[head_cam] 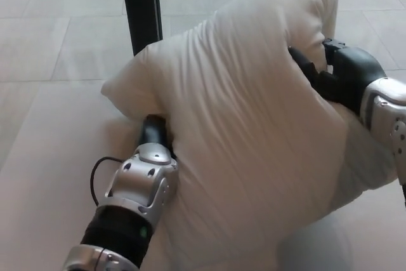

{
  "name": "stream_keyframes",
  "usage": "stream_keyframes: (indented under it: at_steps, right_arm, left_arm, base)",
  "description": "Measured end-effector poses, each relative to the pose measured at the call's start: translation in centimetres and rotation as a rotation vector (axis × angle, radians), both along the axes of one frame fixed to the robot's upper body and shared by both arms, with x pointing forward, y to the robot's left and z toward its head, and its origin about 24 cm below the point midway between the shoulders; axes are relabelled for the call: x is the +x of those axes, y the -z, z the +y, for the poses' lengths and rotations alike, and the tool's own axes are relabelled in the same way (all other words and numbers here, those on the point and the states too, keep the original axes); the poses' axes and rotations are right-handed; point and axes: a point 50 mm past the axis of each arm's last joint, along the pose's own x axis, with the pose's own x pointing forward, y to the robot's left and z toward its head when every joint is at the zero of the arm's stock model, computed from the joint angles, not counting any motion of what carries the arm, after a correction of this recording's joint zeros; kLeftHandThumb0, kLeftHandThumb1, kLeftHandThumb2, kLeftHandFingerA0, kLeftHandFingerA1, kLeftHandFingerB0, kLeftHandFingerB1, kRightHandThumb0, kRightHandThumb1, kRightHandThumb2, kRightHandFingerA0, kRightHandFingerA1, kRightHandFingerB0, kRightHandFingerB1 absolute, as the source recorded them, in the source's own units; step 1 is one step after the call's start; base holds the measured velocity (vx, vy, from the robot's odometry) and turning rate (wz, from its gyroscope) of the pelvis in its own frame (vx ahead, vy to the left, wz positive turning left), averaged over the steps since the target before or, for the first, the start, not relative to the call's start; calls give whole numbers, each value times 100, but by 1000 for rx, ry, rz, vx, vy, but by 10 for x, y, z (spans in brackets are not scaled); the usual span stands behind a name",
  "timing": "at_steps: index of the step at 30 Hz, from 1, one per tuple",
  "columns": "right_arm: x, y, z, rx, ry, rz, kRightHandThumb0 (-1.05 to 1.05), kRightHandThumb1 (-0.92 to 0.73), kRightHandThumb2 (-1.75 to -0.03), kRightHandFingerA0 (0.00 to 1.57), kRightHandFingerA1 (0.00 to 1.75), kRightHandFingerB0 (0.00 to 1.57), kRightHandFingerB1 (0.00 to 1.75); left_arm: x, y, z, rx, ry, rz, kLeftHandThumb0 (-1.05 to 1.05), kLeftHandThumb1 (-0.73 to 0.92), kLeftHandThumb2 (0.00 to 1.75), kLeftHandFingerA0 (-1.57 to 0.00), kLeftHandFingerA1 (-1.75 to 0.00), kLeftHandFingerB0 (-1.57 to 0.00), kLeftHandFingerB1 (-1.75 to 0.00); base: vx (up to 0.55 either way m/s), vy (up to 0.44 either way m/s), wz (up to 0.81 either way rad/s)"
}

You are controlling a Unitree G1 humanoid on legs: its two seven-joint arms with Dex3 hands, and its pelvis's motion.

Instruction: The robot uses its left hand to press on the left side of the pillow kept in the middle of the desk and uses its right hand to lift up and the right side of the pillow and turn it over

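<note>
From my seat, the left hand point(154, 132) sits low near the desk's left side, its black tip buried in the left edge of the pillow point(241, 131); the fabric folds around it, so I cannot tell whether its fingers are apart or together. It reads as pressing that side down against the desk point(44, 157). The pillow itself stands tilted over the middle of the desk, left edge low and pinned, right edge raised high toward the far right corner, so its long line climbs from lower left to upper right. The right hand point(330, 77) is at that raised edge, its dark fingers point(303, 61) dug into the cloth and clamped on the pillow's upper right side. My judgement: the flip turns on the pinned left edge as the hinge, with the right hand carrying the high side over toward the left. A black post point(141, 7) stands just behind the pillow's left corner, and a thin cable point(95, 172) loops by the left wrist; either could catch.
</note>
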Motion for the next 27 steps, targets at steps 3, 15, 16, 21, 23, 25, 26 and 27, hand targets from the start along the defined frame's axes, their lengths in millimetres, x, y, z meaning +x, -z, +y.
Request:
stream_keyframes:
  at_steps: [3,15,16,21,23,25,26,27]
  right_arm:
    - [0,6,3,-64,3,17,-60,-32,-77,0,33,10,55]
    - [1,16,17,-243,-24,39,-67,-37,-77,2,59,10,53]
    - [1,16,17,-251,-26,38,-67,-37,-77,2,59,10,53]
    - [2,15,20,-281,-32,36,-66,-40,-54,0,55,6,48]
    - [2,14,21,-294,-34,35,-37,-14,-80,10,62,0,52]
    - [2,14,22,-303,-35,36,-66,-33,-70,3,76,9,54]
    - [2,14,22,-306,-34,37,-37,-13,-80,10,62,0,52]
    - [3,14,22,-308,-34,37,-63,-35,-75,0,60,6,51]
  left_arm:
    - [-3,2,-5,50,34,-24,-60,59,58,-2,-44,-29,-36]
    - [-12,12,-6,24,34,-77,-31,32,88,-2,-54,0,-50]
    - [-12,12,-6,20,31,-77,-31,32,88,-2,-54,0,-50]
    - [-12,13,-5,-6,14,-74,-49,34,67,-20,-68,-10,-43]
    - [-12,13,-5,-18,7,-72,-45,33,65,-22,-66,-11,-41]
    - [-13,13,-6,-33,1,-72,-39,43,54,-22,-67,-14,-36]
    - [-13,13,-6,-40,-3,-73,-44,33,66,-27,-68,-14,-44]
    - [-13,14,-6,-47,-6,-73,-43,34,65,-36,-76,-15,-44]
  base:
    - [0,0,0]
    - [0,0,0]
    - [0,0,0]
    - [0,0,0]
    - [0,0,0]
    - [0,0,0]
    - [0,0,0]
    - [0,0,0]
